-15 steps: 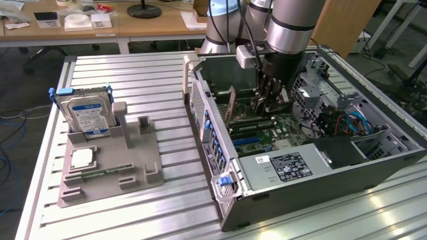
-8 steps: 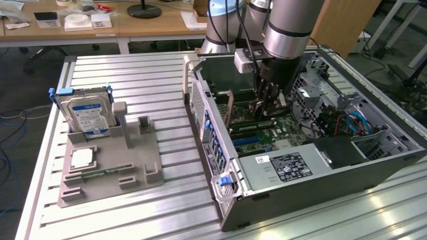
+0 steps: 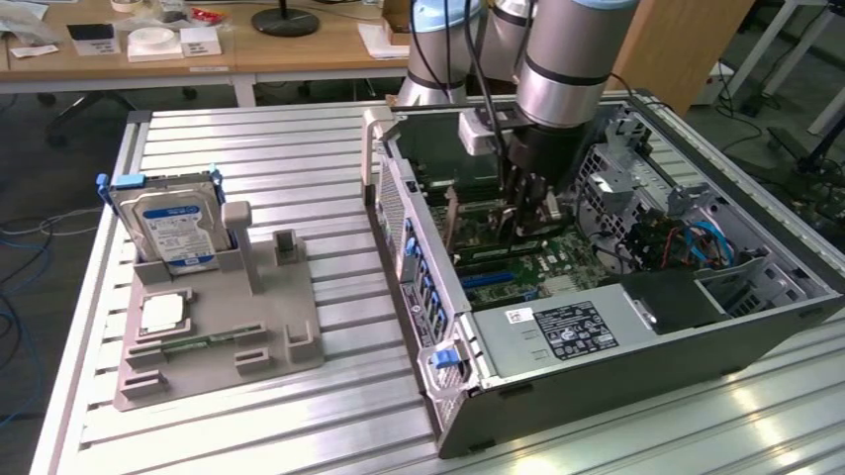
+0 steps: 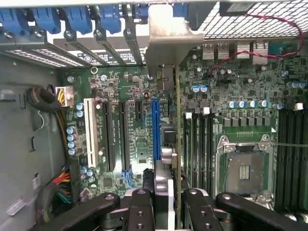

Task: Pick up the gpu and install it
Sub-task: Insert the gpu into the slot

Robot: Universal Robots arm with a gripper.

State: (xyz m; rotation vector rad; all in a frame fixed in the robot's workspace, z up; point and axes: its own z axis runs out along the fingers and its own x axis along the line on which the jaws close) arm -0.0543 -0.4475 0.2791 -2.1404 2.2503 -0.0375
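**gpu in gripper, inside the case, over the motherboard**

gpu (image 4: pixel 167 139) is clamped edge-on between the two black fingers (image 4: pixel 139 204) of the gripper (image 4: pixel 167 192), one finger on each face. It stands upright, with its long edge running along the board. Its silvery end bracket (image 4: pixel 168 38) is up against the rear slot row, next to the blue latches (image 4: pixel 77 19). In the wrist view the card edge sits just beside the long blue slot (image 4: pixel 155 130), between it and the black memory slots (image 4: pixel 202 144). Can't tell if the bottom edge is in a slot or above it.

Motherboard (image 4: pixel 130 96): the CPU socket (image 4: pixel 245 168) is open, and a bundle of coloured wires (image 4: pixel 60 185) runs along the case wall.

In the exterior view the arm reaches straight down into the open computer case (image 3: pixel 634 346), with the gripper (image 3: pixel 528 213) low over the board. The power supply (image 3: pixel 568 327) fills the near corner of the case.

The case lies on a slatted aluminium table (image 3: pixel 264 148). On the exterior view's left, well apart from the case, is a grey fixture (image 3: pixel 264 346). It holds a hard drive (image 3: pixel 165 228) with a blue-white label standing upright, a square silver chip (image 3: pixel 161 315) and a narrow green memory stick (image 3: pixel 198 343) standing on its long edge.
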